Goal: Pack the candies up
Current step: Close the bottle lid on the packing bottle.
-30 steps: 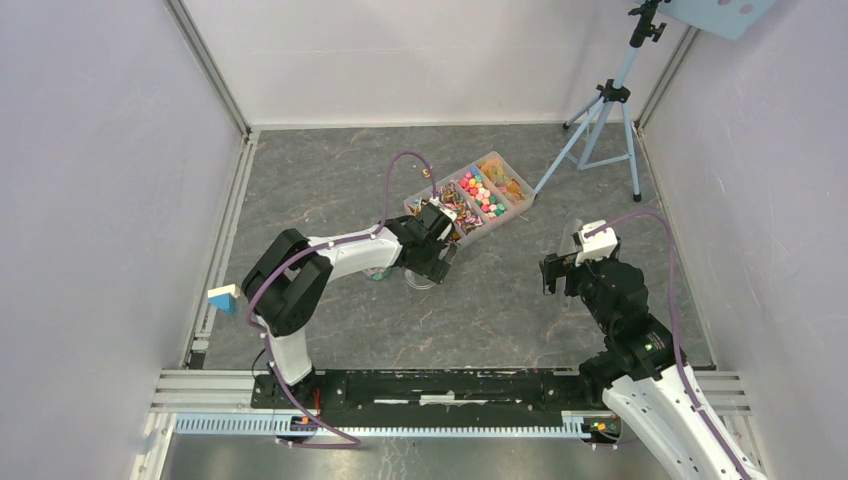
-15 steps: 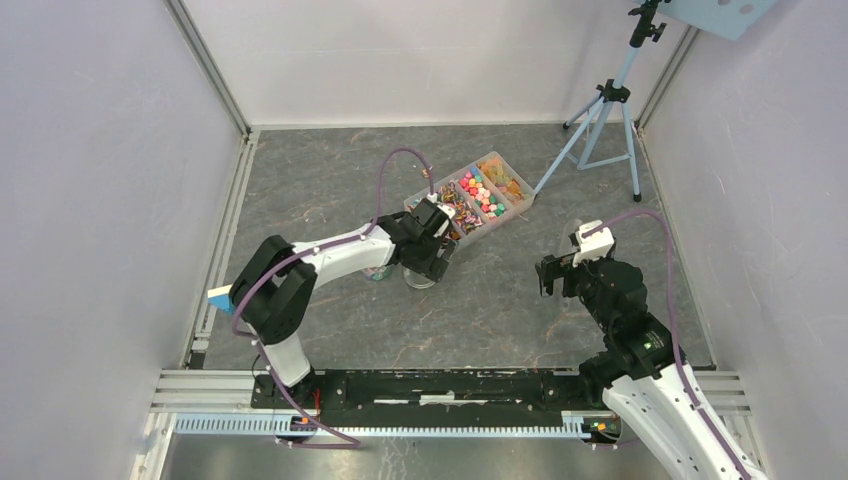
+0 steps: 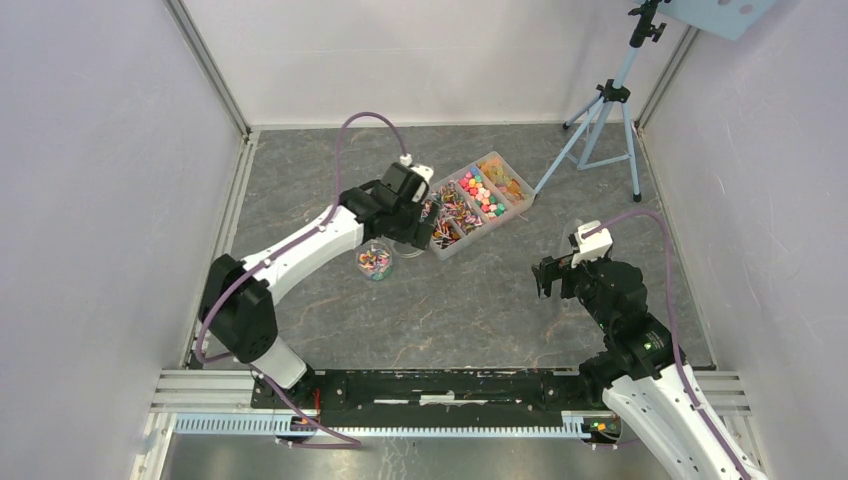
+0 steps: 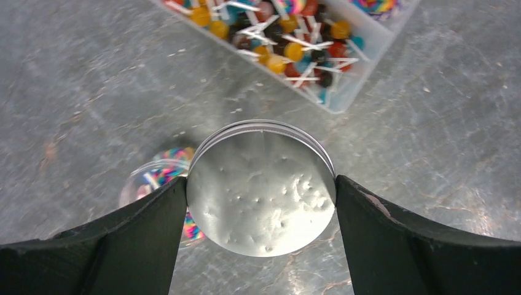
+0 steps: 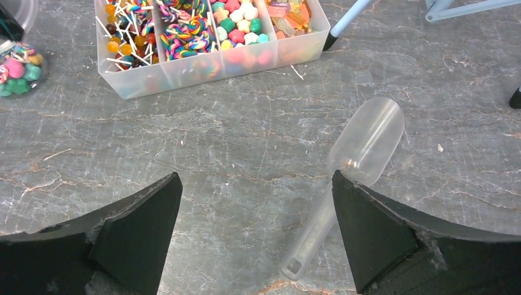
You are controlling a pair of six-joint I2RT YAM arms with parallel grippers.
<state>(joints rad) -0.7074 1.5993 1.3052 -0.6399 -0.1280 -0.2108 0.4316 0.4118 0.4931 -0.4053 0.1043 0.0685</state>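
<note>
The candies (image 3: 375, 262) already packed sit in a small clear jar (image 4: 153, 181) on the counter (image 3: 480, 310), left of its middle and just near of the sorting tray (image 3: 440, 248), which holds the rest of the sweets in its compartments toward the far edge. The jar's mouth is uncovered.

A second ago the left gripper (image 4: 261, 200) was low over the counter just right of the jar, where a round shape lay. Now it has risen and swung toward the far-left, and the round grey lid (image 4: 261, 187) is pinched edge to edge between its fingers (image 4: 156, 215), flat and level. From the wrist view the lid hangs above and slightly right of the jar, overlapping only its rim.

That suggests filling is finished and capping is the step in hand; the lid needs centring over the mouth before it goes down.

The right gripper (image 5: 255, 227) has barely moved, spread wide and holding nothing, above the clear scoop (image 5: 362, 147) lying toward the right edge.
</note>
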